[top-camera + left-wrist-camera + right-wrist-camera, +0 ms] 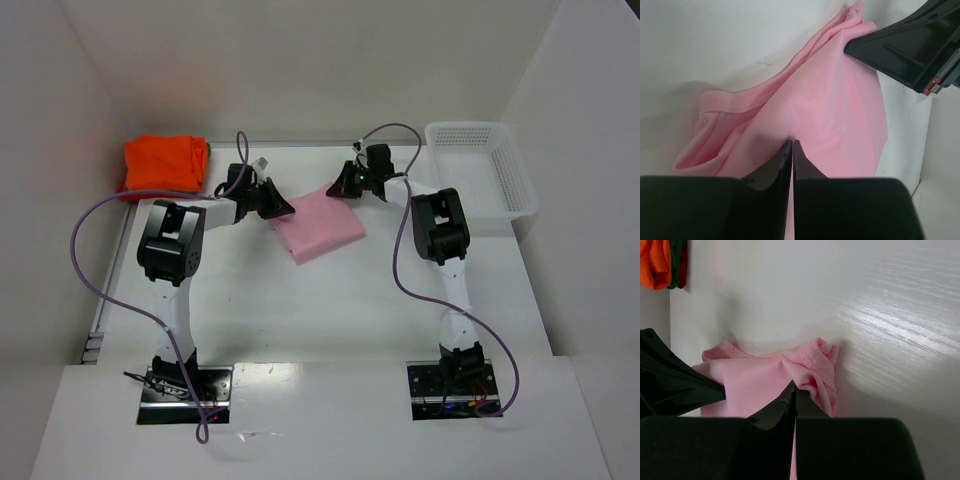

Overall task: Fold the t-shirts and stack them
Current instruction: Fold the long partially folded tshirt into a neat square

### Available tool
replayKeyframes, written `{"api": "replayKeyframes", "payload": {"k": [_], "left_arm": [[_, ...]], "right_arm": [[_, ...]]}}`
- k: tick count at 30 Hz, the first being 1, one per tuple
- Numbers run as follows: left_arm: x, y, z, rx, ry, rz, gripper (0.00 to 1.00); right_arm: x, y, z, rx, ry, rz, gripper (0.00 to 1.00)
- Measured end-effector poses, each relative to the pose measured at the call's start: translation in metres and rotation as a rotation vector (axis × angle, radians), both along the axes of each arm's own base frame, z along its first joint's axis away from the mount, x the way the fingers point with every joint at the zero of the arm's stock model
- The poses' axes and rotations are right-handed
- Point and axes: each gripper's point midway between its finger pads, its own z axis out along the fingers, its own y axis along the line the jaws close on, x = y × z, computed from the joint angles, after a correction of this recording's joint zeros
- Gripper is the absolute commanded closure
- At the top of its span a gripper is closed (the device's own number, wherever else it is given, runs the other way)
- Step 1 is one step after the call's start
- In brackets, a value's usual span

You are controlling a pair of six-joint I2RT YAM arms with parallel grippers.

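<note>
From above, the pink t-shirt (318,226) lies mid-table, with the left gripper (283,207) and right gripper (338,188) at its far edge and the orange t-shirt (163,163) back left. The wrist views show both jaws pinched on pink cloth. Only the right one catches a green t-shirt (675,262) edge beside the orange.

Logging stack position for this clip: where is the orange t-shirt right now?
In the top view the orange t-shirt lies folded at the far left corner of the table, left of the left gripper, apart from the pink t-shirt.
</note>
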Motion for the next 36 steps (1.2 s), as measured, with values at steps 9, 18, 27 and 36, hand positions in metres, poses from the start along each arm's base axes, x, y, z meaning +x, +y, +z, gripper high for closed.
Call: {"api": "replayKeyframes", "payload": {"k": [9, 18, 27, 36], "left_arm": [[0.004, 0.006, -0.003, 0.028, -0.015, 0.013, 0.91], [0.01, 0.019, -0.012, 0.103, -0.019, 0.072, 0.91], [0.017, 0.033, -0.014, 0.123, -0.023, 0.113, 0.9], [0.019, 0.049, 0.004, 0.156, -0.056, 0.124, 0.3]], "right_arm": [[0.004, -0.001, 0.002, -0.002, -0.003, 0.013, 0.98], [0.023, -0.003, 0.022, -0.026, -0.082, 0.011, 0.98], [0.029, -0.003, -0.003, -0.031, -0.054, 0.024, 0.98], [0.036, -0.005, 0.011, -0.058, -0.054, 0.027, 0.99]]}}
